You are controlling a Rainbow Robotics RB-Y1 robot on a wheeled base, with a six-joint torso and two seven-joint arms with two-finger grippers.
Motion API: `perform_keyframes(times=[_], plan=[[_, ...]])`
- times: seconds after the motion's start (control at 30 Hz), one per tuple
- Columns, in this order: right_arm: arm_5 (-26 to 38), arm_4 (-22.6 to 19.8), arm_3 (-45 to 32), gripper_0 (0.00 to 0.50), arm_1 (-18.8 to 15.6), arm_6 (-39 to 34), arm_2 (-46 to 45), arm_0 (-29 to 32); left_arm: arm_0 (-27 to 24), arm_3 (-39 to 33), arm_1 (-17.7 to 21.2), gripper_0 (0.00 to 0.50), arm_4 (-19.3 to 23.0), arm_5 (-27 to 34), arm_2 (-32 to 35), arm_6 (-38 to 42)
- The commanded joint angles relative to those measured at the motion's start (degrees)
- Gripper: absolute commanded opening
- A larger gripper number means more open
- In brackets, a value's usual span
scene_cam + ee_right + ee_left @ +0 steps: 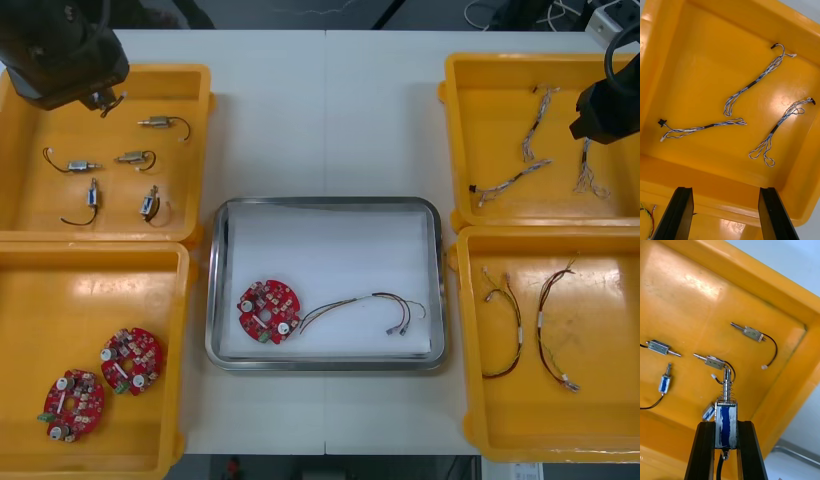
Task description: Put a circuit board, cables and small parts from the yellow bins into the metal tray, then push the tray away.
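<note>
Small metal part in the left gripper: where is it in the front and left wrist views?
Front view: small metal part at the left gripper tip, over the far left yellow bin.
Left wrist view: part clamped between the fingers, spring end past them.
Shared landmark: five loose parts in that bin.
Right gripper hovers open over the far right bin.

Three boards (268, 311), six cables (360, 305), six parts (131, 157)
</note>
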Motion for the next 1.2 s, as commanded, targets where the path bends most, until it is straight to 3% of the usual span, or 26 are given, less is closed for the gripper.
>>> perform_keyframes(times=[0.03, 0.37, 0.63, 0.83, 1.2], plan=[[0.2, 2.4, 3.6, 0.500, -2.0, -1.9, -3.5, -4.1, 1.4, -10.0, -2.6, 0.000, 1.3, 3.0, -2.9, 3.3], [0.2, 8.4, 11.0, 0.500, -3.0, -3.9, -7.8, -4.2, 8.0, -23.8, -5.5, 0.000, 4.6, 2.4, -9.4, 8.2], [0.2, 7.9, 18.7, 0.500, -4.0, -4.7, -7.4, -6.3, 10.9, -24.7, -6.4, 0.000, 6.3, -3.4, -14.7, 8.8], [-6.3, 8.5, 29.0, 0.500, -4.0, -5.8, -7.5, -11.0, 12.7, -24.1, -7.7, 0.000, 4.5, -8.2, -20.8, 9.0], [-18.7, 8.1, 38.8, 0.500, -4.7, -6.7, -6.5, -13.1, 15.6, -22.6, -8.3, 0.000, 0.6, -13.9, -29.2, 9.3]])
